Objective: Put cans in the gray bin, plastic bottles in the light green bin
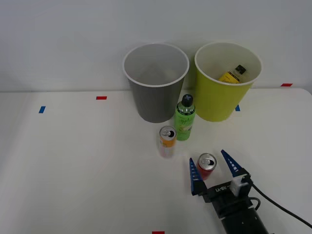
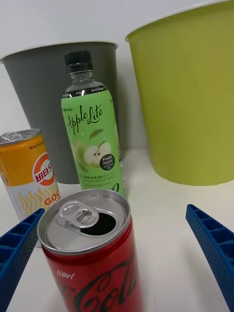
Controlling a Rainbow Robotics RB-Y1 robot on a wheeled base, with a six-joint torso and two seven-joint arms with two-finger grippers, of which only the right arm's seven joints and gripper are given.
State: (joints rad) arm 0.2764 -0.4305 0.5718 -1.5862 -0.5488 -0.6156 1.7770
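A red can [image 1: 206, 165] [image 2: 90, 258] stands upright on the white table, its opened silver top showing. My right gripper [image 1: 213, 169] [image 2: 117, 273] is open around it, one blue finger on each side, not touching. An orange and white can [image 1: 167, 141] [image 2: 27, 175] stands further left. The green bottle [image 1: 185, 119] [image 2: 92, 141] with a black cap stands in front of the two bins. The gray bin [image 1: 155, 83] [image 2: 44, 92] holds nothing that I can see. In the light green bin [image 1: 225, 83] [image 2: 190, 92] lies a small yellow bottle [image 1: 233, 74].
The table's back edge [image 1: 63, 91] meets a pale wall behind the bins. Small red tape marks [image 1: 101, 98] and blue tape marks [image 1: 42, 109] dot the surface. A black cable [image 1: 285, 207] trails from my wrist toward the right.
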